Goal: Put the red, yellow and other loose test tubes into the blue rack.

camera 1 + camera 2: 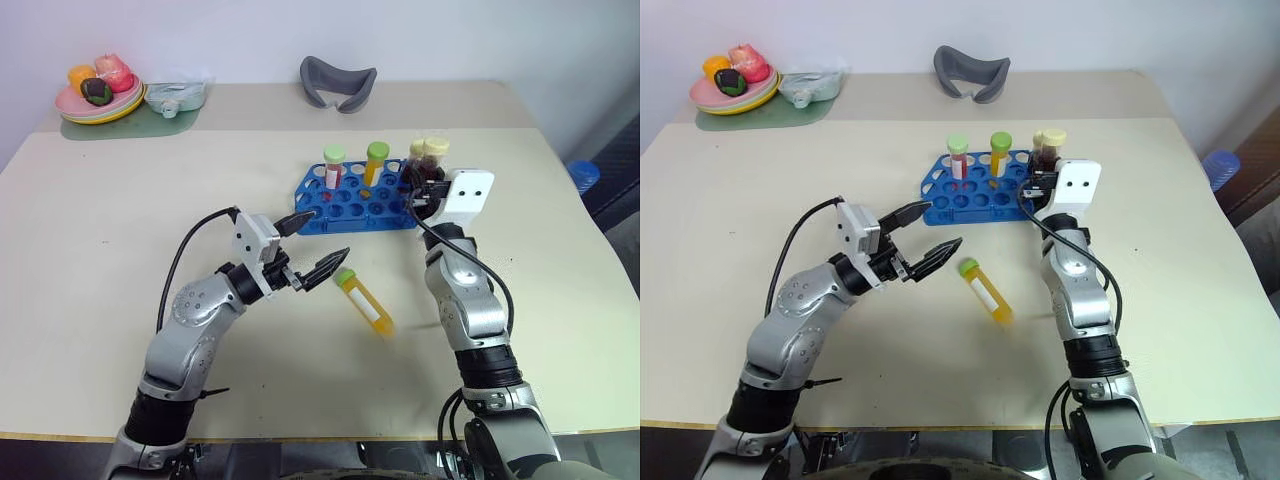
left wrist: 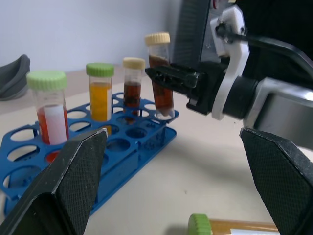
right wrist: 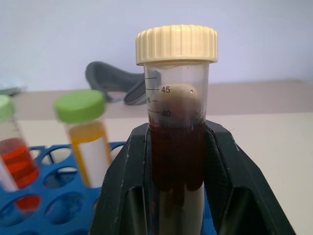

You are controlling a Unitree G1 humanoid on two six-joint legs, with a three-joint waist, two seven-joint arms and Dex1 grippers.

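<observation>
The yellow tube (image 1: 366,303) lies flat on the table (image 1: 100,250), on my side of the blue rack (image 1: 350,205). Its green cap points back toward the rack and its long body runs away from it, slanting to my right. My left claw (image 1: 312,245) is wide open, holds nothing, and sits just beside that cap, so I think this arm is the closer one. My right claw (image 3: 178,161) is squeezed around the brown tube (image 3: 177,122), standing up over the rack's right end.
</observation>
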